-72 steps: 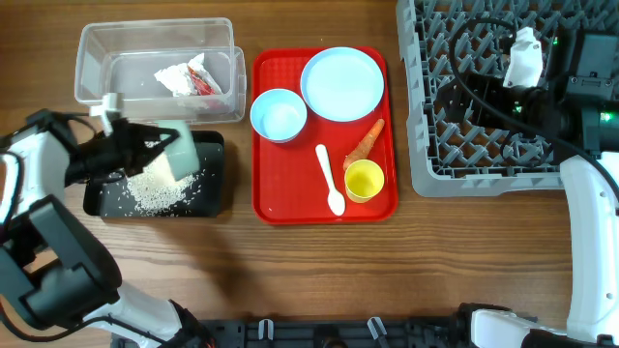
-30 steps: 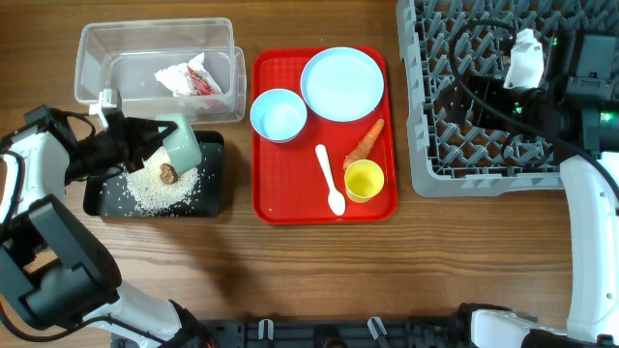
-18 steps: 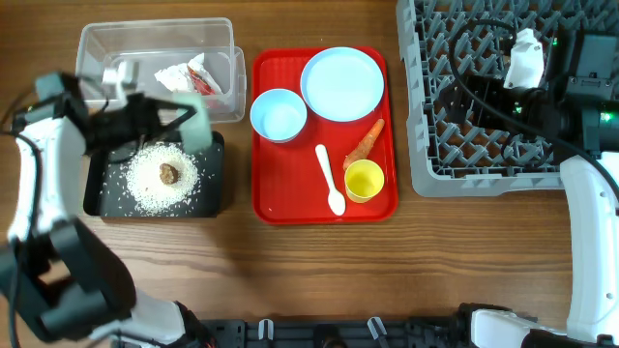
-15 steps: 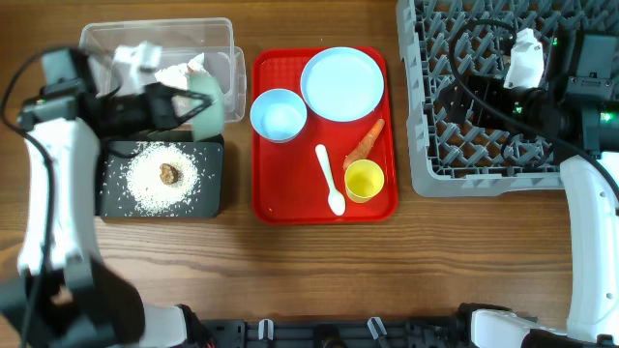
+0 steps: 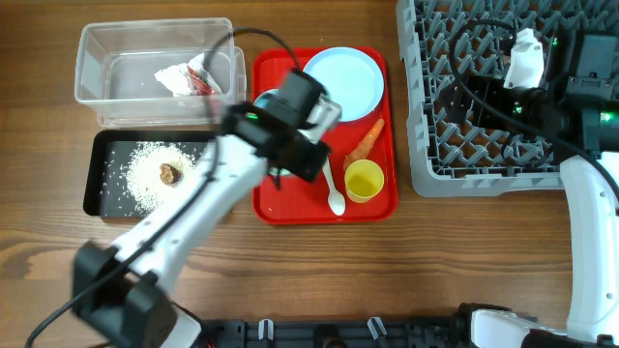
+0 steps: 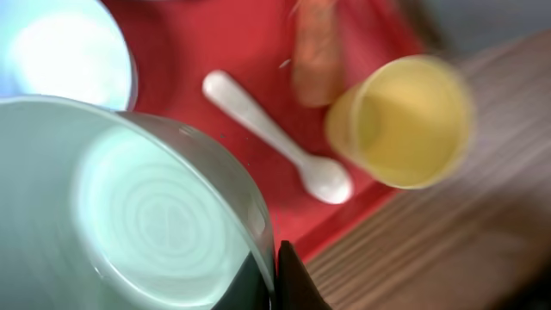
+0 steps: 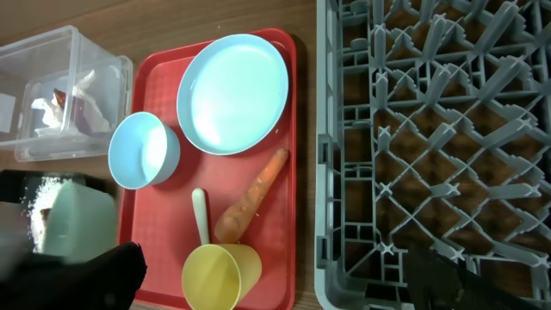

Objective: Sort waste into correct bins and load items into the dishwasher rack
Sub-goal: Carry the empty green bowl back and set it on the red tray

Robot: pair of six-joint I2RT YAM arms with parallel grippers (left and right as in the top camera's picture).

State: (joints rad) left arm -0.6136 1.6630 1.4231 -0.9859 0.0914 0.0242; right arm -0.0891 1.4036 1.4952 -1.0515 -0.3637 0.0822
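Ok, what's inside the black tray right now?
Loose white rice in the black tray, a small brown scrap on the pile. The left arm hides the tray's right end.

A: What've we got up close?
B: Mint-green bowl [image 6: 146,224] fills our bottom-left, w/ a dark fingertip [image 6: 291,280] at its rim.
A: Beyond it?
B: We see a red tray [image 6: 198,43] w/ pale-blue bowl [image 6: 60,47], white spoon [image 6: 275,138], carrot [image 6: 314,52] and a blurry yellow cup [image 6: 400,120]. Wood table [image 6: 448,250] bottom-right.
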